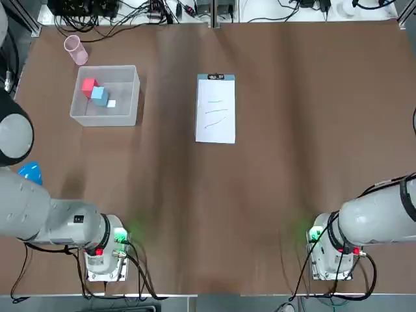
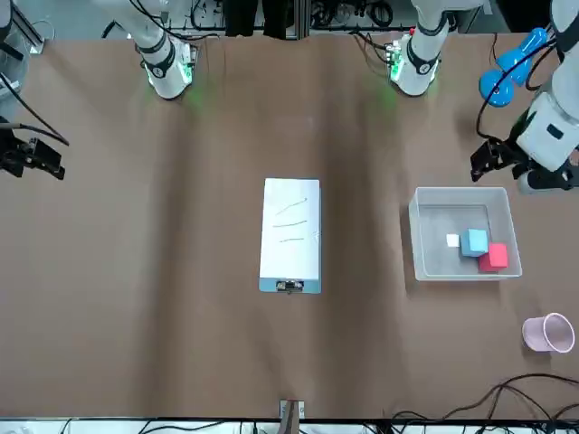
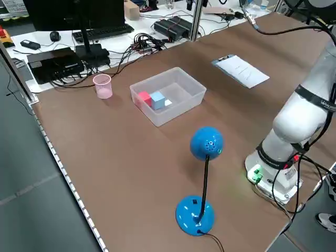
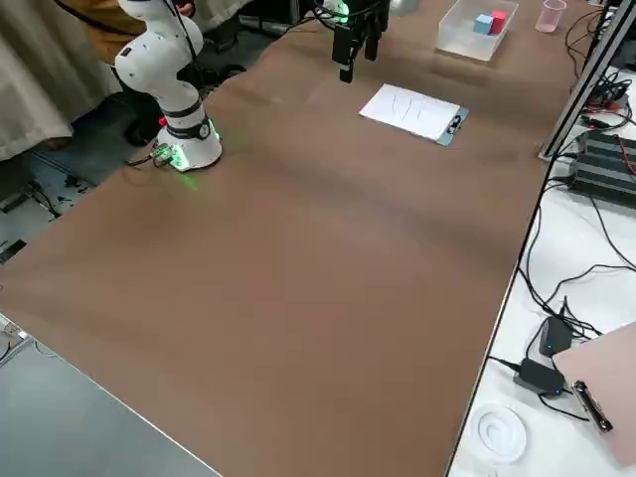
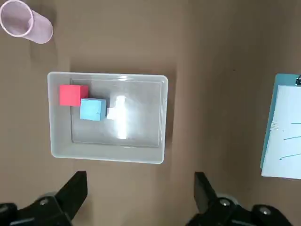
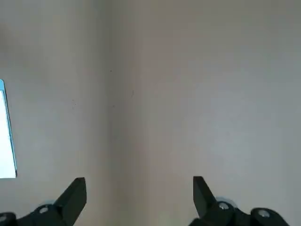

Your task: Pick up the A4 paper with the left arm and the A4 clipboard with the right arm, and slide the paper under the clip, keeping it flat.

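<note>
The white A4 paper (image 1: 215, 112), with a few faint blue strokes, lies flat on the light-blue A4 clipboard (image 2: 270, 286) at mid-table. Only a thin blue border shows around the sheet. The clip (image 1: 216, 77) sits on the board's far short edge; I cannot tell whether the sheet's end is under it. My left gripper (image 2: 484, 163) hangs open above the table's left side, near the bin and well away from the board. Its wrist view shows the left gripper (image 5: 139, 188) with nothing between its fingers. My right gripper (image 2: 52, 165) hovers open over the right side, and the right gripper (image 6: 139, 193) is also empty.
A clear plastic bin (image 1: 106, 119) left of the board holds a red, a blue and a small white block. A pink cup (image 1: 75, 50) stands at the far left corner, a blue lamp-like stand (image 3: 202, 178) at the left edge. Cables and electronics lie beyond the far edge.
</note>
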Controlling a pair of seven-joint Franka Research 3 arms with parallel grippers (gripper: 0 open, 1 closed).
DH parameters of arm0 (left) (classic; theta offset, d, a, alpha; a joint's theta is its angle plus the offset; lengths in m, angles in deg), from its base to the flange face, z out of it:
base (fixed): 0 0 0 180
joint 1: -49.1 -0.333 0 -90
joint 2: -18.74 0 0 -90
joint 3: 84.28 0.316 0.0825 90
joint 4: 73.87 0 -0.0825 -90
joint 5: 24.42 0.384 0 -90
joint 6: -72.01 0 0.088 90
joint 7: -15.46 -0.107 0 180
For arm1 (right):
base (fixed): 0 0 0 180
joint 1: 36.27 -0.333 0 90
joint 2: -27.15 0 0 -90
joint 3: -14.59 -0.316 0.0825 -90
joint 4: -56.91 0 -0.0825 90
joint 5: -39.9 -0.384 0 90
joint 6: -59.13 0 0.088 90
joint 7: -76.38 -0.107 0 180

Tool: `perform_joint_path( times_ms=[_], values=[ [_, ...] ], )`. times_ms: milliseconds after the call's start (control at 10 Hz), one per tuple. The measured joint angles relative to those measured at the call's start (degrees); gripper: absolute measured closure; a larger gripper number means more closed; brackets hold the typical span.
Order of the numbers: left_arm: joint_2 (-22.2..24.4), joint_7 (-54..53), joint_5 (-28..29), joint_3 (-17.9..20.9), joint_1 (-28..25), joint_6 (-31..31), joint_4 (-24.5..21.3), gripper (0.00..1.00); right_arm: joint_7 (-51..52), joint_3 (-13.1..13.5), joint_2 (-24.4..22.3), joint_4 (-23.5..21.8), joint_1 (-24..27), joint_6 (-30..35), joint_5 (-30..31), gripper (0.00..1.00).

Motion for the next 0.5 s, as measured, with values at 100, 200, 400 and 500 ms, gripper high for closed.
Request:
perform_joint_path(
  times_ms=[100,200,400,500],
  values=[
    [0.50,-0.02,0.00,0.03,-0.66,0.00,0.02,0.00,0.00,0.00,0.00,0.00,0.00,0.00,0.00,0.00],
    [1.03,-0.21,-0.01,0.02,-1.15,0.00,0.04,0.00,0.00,0.00,0.00,0.00,0.00,0.00,0.00,0.00],
    [1.51,-0.29,-0.01,-0.06,-1.18,0.00,0.07,0.00,0.00,0.00,0.00,0.00,0.00,0.00,0.00,0.00],
    [1.50,-0.29,-0.01,-0.06,-1.21,0.00,0.07,0.00,0.00,0.00,0.00,0.00,0.00,0.00,0.00,0.00]
  ],
)
